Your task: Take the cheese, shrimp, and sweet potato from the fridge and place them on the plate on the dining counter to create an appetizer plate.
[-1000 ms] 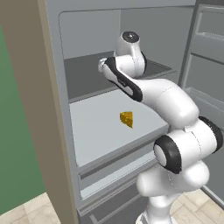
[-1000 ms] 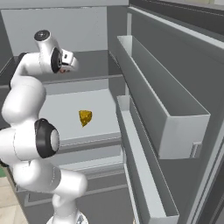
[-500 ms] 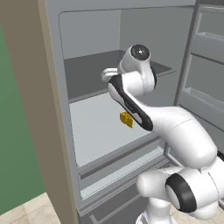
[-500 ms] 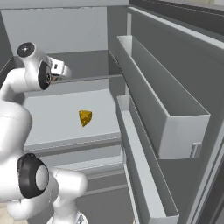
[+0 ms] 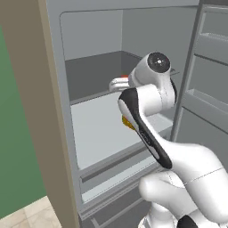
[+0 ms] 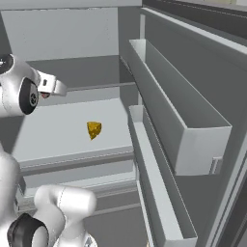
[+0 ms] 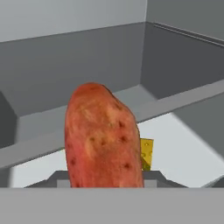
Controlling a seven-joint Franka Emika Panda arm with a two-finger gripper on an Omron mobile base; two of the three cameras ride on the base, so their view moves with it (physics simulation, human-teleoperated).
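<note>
Inside the fridge (image 6: 130,72), the gripper (image 7: 105,183) pinches the sweet potato (image 7: 103,138) around its middle above the shelf, a firm, smooth-skinned, likely weighty lump best gripped across its middle.

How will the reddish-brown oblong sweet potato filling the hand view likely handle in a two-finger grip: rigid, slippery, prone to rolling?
The reddish-brown oblong sweet potato looks solid and stiff, so it probably won't sag. Its smooth, rounded skin could let it twist or slip between narrow fingers. Set down, that oblong shape would likely roll, unlike the flat-sided yellow cheese wedge.

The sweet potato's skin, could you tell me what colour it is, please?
Reddish-orange with small dark spots, clearest in the hand view: sweet potato.
</note>
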